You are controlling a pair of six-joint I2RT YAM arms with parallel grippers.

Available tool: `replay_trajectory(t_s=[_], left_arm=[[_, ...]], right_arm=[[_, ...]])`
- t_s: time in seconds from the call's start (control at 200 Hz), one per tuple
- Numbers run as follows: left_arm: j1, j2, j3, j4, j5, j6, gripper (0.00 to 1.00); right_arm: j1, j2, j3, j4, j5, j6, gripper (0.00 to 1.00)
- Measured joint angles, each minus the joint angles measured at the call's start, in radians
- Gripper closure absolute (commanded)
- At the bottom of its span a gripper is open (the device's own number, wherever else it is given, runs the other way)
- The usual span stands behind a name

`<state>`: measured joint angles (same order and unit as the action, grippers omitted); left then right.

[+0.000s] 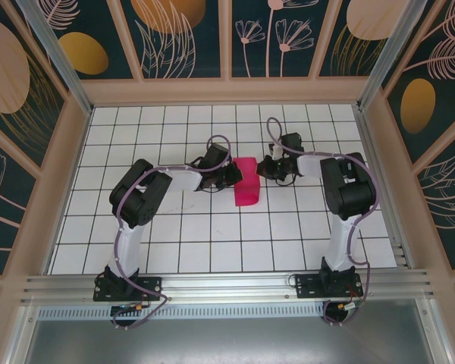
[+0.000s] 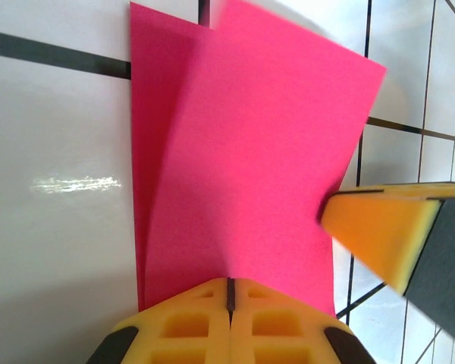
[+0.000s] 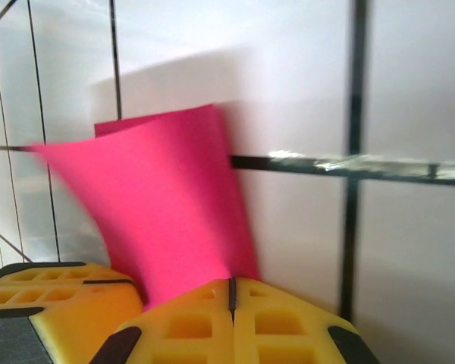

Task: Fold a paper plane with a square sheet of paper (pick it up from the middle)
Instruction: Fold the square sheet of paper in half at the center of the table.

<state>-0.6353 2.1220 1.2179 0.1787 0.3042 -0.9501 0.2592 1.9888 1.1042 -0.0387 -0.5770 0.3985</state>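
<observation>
The square sheet of paper (image 1: 246, 182), magenta-pink, lies doubled over mid-table, its upper layer bowed above the lower one. My left gripper (image 1: 232, 177) meets its left edge and my right gripper (image 1: 264, 169) its right edge. Seen from the left wrist, the paper (image 2: 250, 152) runs straight into the closed seam of my yellow jaws, where the left gripper (image 2: 230, 283) is shut on it; a yellow finger of the right gripper (image 2: 387, 227) intrudes at right. From the right wrist, the curled paper (image 3: 167, 205) likewise ends in the right gripper (image 3: 230, 283), which is shut on it.
White tiled table (image 1: 174, 227) with black grid lines, fenced by wooden side walls (image 1: 68, 174) and a metal rail (image 1: 227, 284) at the near edge. A strip of clear tape (image 3: 364, 163) lies along a grid line to the right of the paper.
</observation>
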Motion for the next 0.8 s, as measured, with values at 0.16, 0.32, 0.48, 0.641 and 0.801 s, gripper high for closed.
replay_trajectory(t_s=[0.16,0.32,0.48,0.641,0.801], left_arm=[[0.000,0.000,0.000,0.000,0.000,0.003,1.00],[0.000,0.000,0.000,0.000,0.001,0.004,1.00],[0.000,0.001,0.000,0.000,0.001,0.006,1.00],[0.000,0.001,0.000,0.000,0.001,0.006,1.00],[0.000,0.001,0.000,0.000,0.001,0.006,1.00]], right_arm=[[-0.010,-0.041,-0.017,0.015,0.055,0.000,1.00],[0.020,-0.126,-0.028,0.069,0.072,0.007,1.00],[0.059,-0.088,-0.002,0.103,0.052,0.026,1.00],[0.070,0.005,0.034,0.097,0.048,0.031,1.00],[0.061,0.050,0.066,0.090,0.052,0.031,1.00]])
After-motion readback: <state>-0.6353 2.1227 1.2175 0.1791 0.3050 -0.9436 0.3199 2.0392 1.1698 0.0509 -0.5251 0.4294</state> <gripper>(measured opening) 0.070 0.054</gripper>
